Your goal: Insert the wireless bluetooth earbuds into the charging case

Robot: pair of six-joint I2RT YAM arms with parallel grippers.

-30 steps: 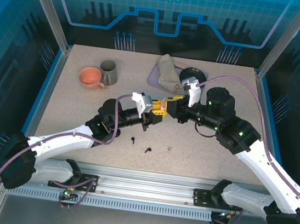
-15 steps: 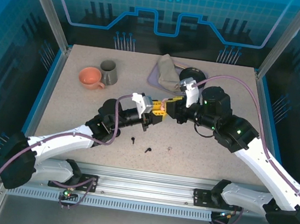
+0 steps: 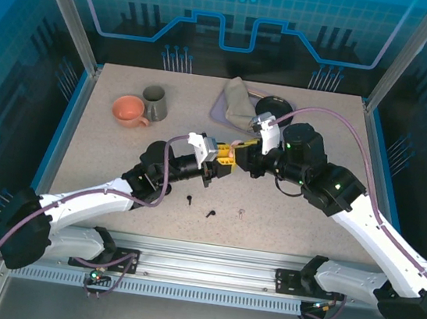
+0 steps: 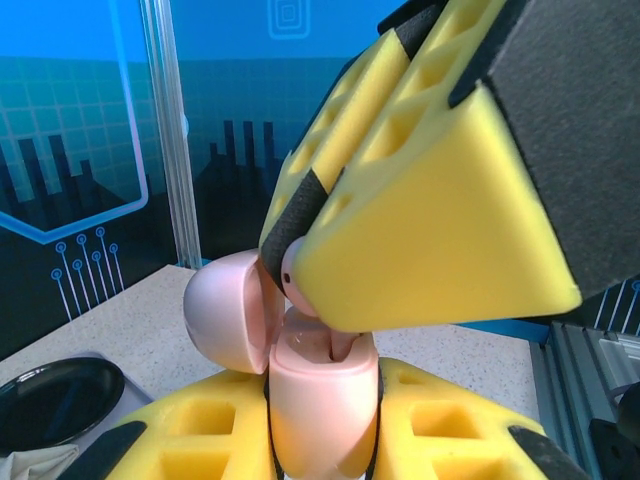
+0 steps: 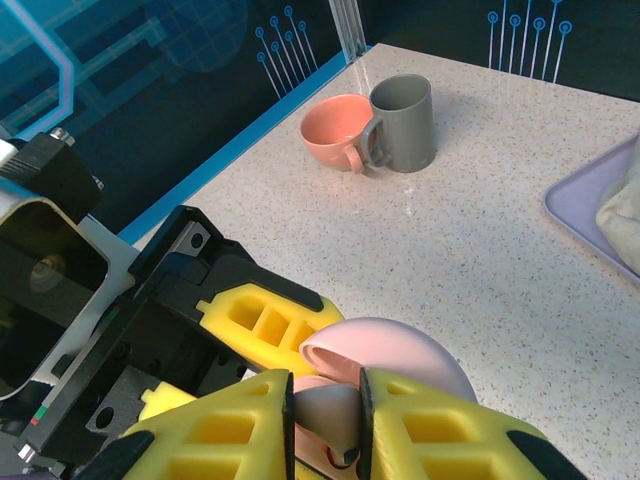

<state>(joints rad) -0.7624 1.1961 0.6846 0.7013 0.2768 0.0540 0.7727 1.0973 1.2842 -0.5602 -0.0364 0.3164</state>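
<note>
A pink charging case (image 4: 322, 400) stands upright between the yellow pads of my left gripper (image 4: 322, 425), which is shut on it; its lid (image 4: 225, 310) hangs open to the left. My right gripper (image 5: 327, 425) is shut on a pale earbud (image 5: 330, 415) and holds it over the case mouth, with the stem (image 4: 345, 345) reaching down into the cavity. From above, the two grippers meet at mid-table (image 3: 230, 155). Two black earbuds (image 3: 191, 199) (image 3: 210, 213) and a tiny pale one (image 3: 241, 213) lie on the table in front of them.
A pink cup (image 3: 129, 111) and a grey mug (image 3: 155, 103) stand at the back left. A lilac tray (image 3: 221, 112) with a crumpled cloth (image 3: 240, 104) and a round black plate (image 3: 274, 106) sit at the back centre.
My right arm has shifted slightly, keeping the held earbud over the open case. The left arm and the case have stayed put.
</note>
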